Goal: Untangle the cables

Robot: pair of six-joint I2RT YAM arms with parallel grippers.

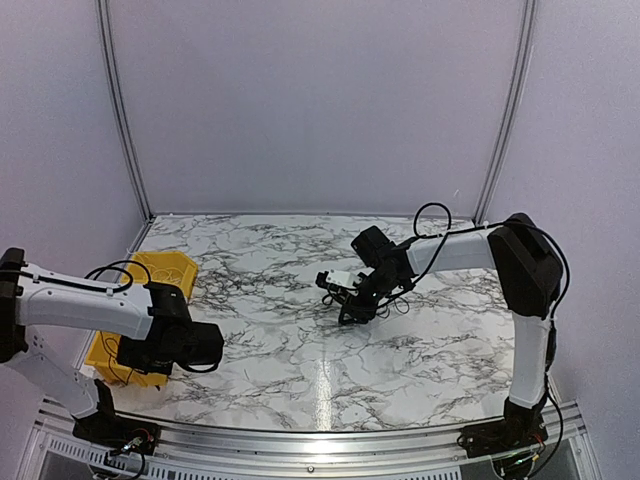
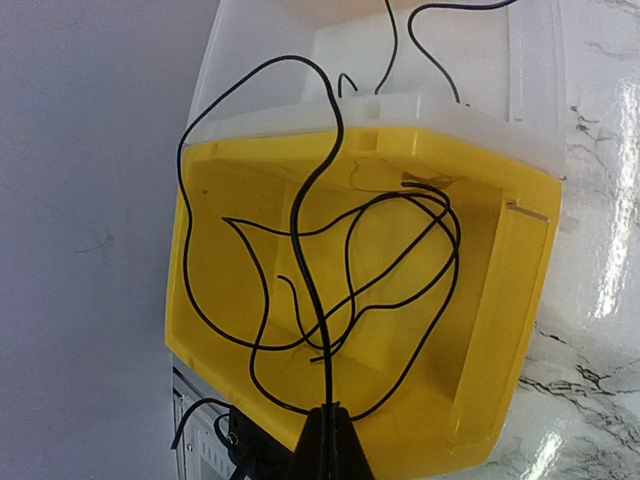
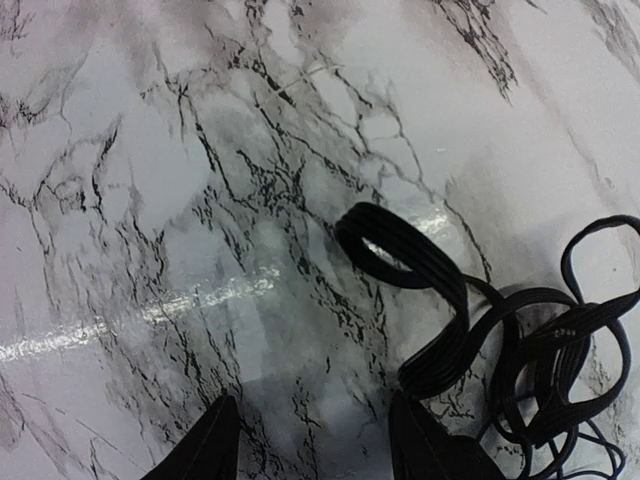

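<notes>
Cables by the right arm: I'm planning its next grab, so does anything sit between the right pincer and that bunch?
Nothing visible does. The right pincer is open over the bare marble table. The cables lie right beside one of its fingers, with no other object between them.

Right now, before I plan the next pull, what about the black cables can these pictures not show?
Left wrist view: thin black wires, over the white bin, pass the top edge.
Right wrist view: the flat black cable bundle by the open right gripper is cut by the right edge.
Top view: all wires too small.
</notes>
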